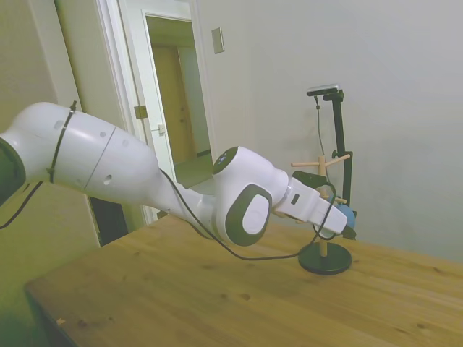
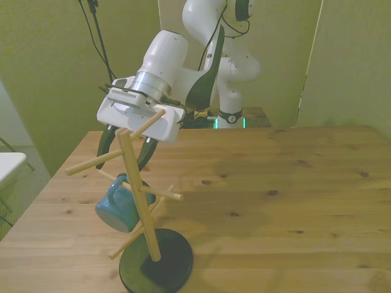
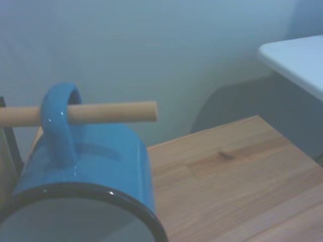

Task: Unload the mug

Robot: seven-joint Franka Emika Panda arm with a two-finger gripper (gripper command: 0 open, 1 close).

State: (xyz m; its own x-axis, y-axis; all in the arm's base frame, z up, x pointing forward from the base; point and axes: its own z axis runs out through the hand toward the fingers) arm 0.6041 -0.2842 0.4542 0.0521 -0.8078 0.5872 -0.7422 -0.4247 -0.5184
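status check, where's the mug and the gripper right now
Gripper close around the mug, fingers open. Mug hangs by its handle on a peg of the wooden mug tree. Peg blocks a straight pull.

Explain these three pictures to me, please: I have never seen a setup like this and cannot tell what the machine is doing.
The white machine is a robot arm ending in a gripper, a two-fingered hand. One picture is taken from beside the wooden table, one from across it, and the blurry close-up from a small camera on the arm's wrist. On the table stands a wooden mug tree on a round dark base, with pegs sticking out. A light-blue mug hangs by its handle on one peg; the close-up shows the peg running through the handle. The gripper is right at the mug, but its fingers are open and have not closed on it. The mug is not yet off its peg.
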